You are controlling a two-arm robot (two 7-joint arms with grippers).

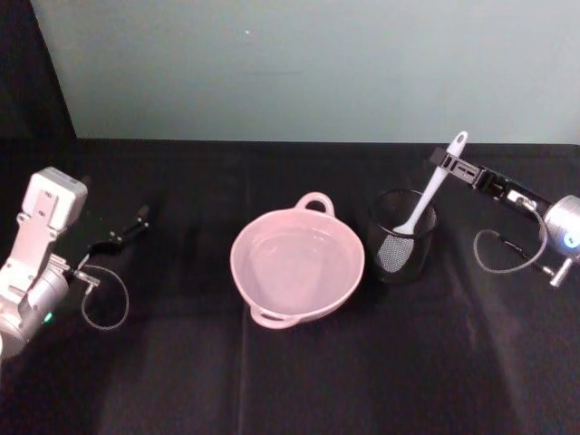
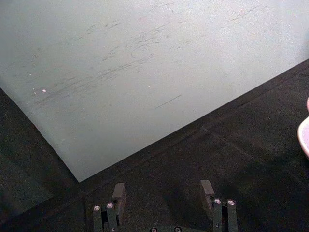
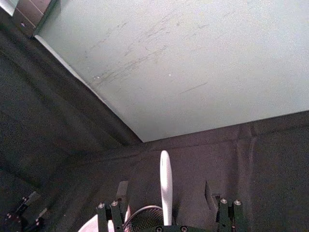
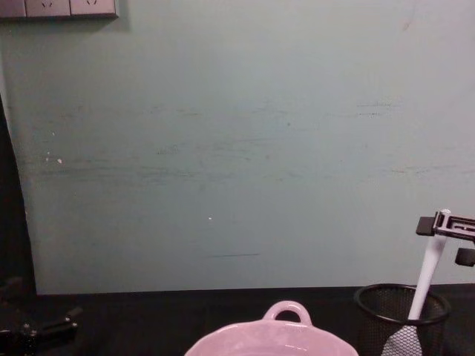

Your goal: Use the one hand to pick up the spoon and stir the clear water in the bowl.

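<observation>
Wavy-rimmed pink bowl beside mesh cup; right tool straddles slim spoon.

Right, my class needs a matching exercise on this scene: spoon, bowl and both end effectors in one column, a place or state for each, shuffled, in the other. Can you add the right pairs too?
1. spoon
2. bowl
3. left end effector
4. right end effector

A. open, fingers either side of the spoon's handle
B. stands in the black mesh cup
C. pale pink, beside that cup
D. open, parked on the robot's left, holding nothing

Pairs: 1-B, 2-C, 3-D, 4-A
</observation>
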